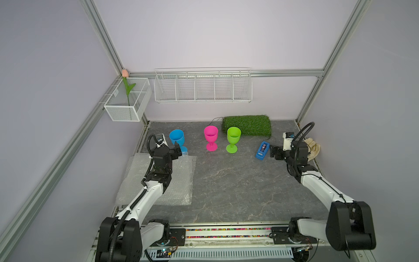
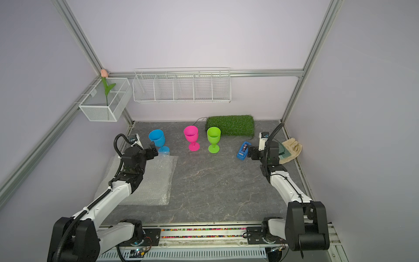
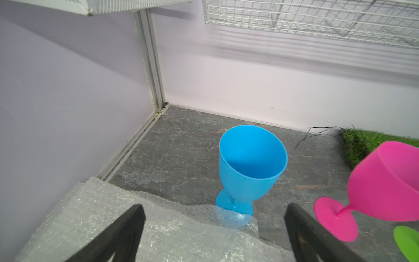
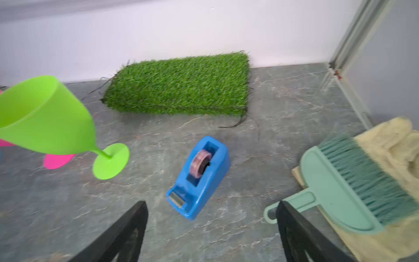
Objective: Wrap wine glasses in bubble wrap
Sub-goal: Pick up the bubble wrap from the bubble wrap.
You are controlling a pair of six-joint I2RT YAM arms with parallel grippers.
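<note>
In a top view the left gripper (image 1: 178, 150) hangs open and empty; the blue glass (image 1: 176, 136) stands upright just ahead of its jaws, stem vertical, nearer this arm; the bubble wrap (image 1: 181, 181) lies flat beneath that arm; the right gripper (image 1: 272, 152), open too, sits beside the tape dispenser (image 1: 262, 151), well apart from the pink glass (image 1: 210, 136) and green glass (image 1: 233, 136). From the left wrist, the blue glass is smooth opaque plastic; its round foot sits partly under the bubbly clear film. From the right wrist, the dispenser lies just ahead of spread, empty jaws.

Three goblets (image 1: 210, 136), one tape dispenser (image 1: 262, 150), one grass mat (image 1: 247, 124), one brush (image 4: 353, 181), two baskets (image 1: 203, 90).
</note>
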